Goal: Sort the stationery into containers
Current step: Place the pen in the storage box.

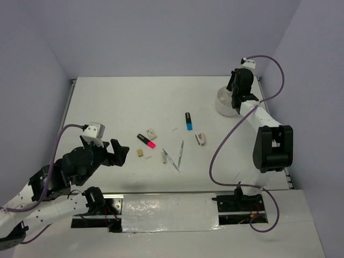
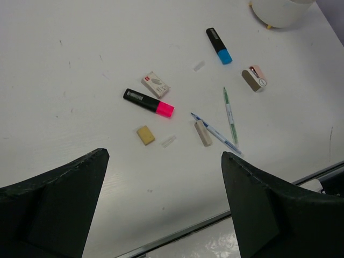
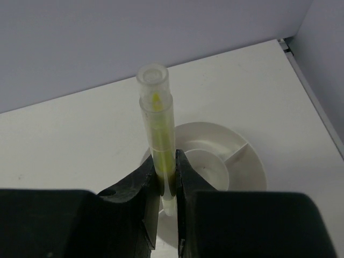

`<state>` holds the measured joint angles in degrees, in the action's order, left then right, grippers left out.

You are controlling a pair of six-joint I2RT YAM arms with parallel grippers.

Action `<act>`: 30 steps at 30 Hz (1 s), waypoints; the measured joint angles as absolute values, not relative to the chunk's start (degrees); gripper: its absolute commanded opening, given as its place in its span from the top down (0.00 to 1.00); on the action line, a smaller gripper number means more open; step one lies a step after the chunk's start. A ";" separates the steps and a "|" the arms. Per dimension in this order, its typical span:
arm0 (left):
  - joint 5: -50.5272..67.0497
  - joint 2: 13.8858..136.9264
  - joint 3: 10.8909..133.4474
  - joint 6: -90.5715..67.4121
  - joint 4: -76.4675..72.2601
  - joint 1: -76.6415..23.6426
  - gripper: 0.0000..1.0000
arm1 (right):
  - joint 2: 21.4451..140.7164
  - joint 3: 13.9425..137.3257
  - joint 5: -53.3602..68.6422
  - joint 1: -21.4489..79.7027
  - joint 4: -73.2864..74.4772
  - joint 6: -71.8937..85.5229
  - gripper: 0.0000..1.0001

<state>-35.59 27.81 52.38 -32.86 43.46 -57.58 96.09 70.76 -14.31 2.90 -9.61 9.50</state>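
The right gripper (image 3: 166, 173) is clamped on the thin yellow stick (image 3: 156, 121), which runs lengthwise between the two jaws; they pinch it near one end, so most of its clear barrel and its round cap stick out past the fingertips, while a short stub shows in the gap behind them; the stick hangs over the round white bowl (image 3: 244, 161), which sits by the far right corner of the table (image 1: 118, 102) (which of the bowl's compartments lies under it cannot be told); the left gripper (image 1: 119, 152) hovers over the near left part of the table with its jaws spread wide and nothing between them; the remaining stationery lies around the table's middle, beyond those jaws: a pink-and-black highlighter (image 2: 149, 102) with a white eraser (image 2: 156, 84) just beside it, a tan eraser (image 2: 145, 135), a green pen (image 2: 230, 115) and a blue pen (image 2: 215, 134) meeting at their near ends, a blue-and-black highlighter (image 2: 219, 45), and a pinkish eraser (image 2: 255, 78) toward the right edge.
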 measured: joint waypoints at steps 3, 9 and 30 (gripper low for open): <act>-34.35 29.56 52.18 -31.83 42.76 -57.58 0.01 | 97.58 71.90 -14.41 2.07 -9.63 8.97 0.99; -33.15 34.30 52.16 -31.44 42.41 -57.58 0.01 | 99.00 72.60 -14.57 1.43 -9.52 7.97 0.95; -31.18 35.33 52.12 -30.09 41.93 -57.28 0.01 | 103.00 74.00 -12.36 -2.02 -8.82 7.11 0.37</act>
<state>-31.18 35.33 52.12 -30.09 41.93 -57.28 103.00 74.00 -12.36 -2.02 -8.82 7.11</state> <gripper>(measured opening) 0.993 0.624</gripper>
